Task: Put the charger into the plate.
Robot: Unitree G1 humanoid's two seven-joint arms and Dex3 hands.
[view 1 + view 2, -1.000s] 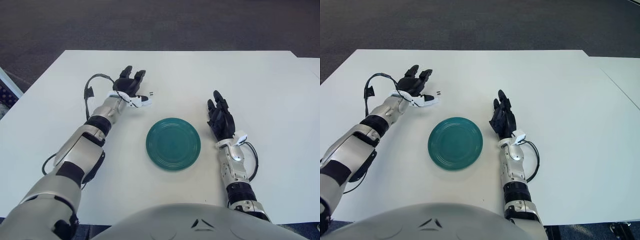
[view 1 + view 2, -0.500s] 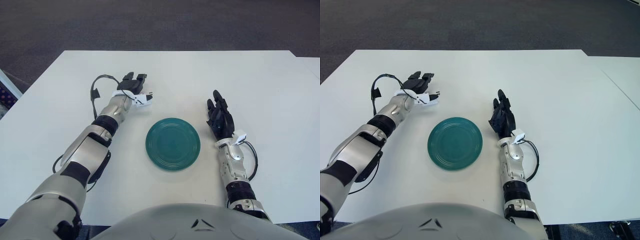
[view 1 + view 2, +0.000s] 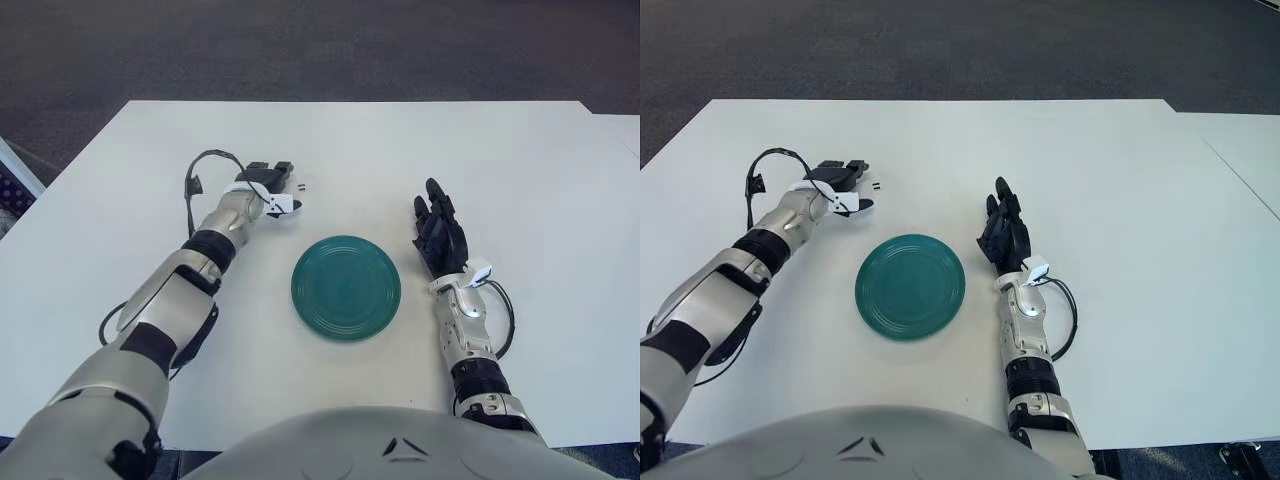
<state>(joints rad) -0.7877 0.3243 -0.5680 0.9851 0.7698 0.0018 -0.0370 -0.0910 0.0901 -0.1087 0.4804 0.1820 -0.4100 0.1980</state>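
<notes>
The charger [image 3: 292, 186] is a small white block with two dark prongs, lying on the white table at the far left of the plate; it also shows in the right eye view [image 3: 870, 185]. My left hand [image 3: 272, 184] is at it, fingers still mostly open at its far side and thumb at its near side. The charger rests on the table. The round green plate [image 3: 346, 287] lies at the table's middle, empty. My right hand [image 3: 439, 238] is held above the table right of the plate, fingers relaxed and empty.
A black cable [image 3: 196, 178] loops off my left wrist, lying on the table behind the arm. Another cable [image 3: 505, 315] loops beside my right wrist. The white table [image 3: 500, 160] ends at dark carpet beyond.
My left hand has moved a little further forward, and its fingers have come down toward the charger, still mostly open. The charger, plate and right hand have not moved.
</notes>
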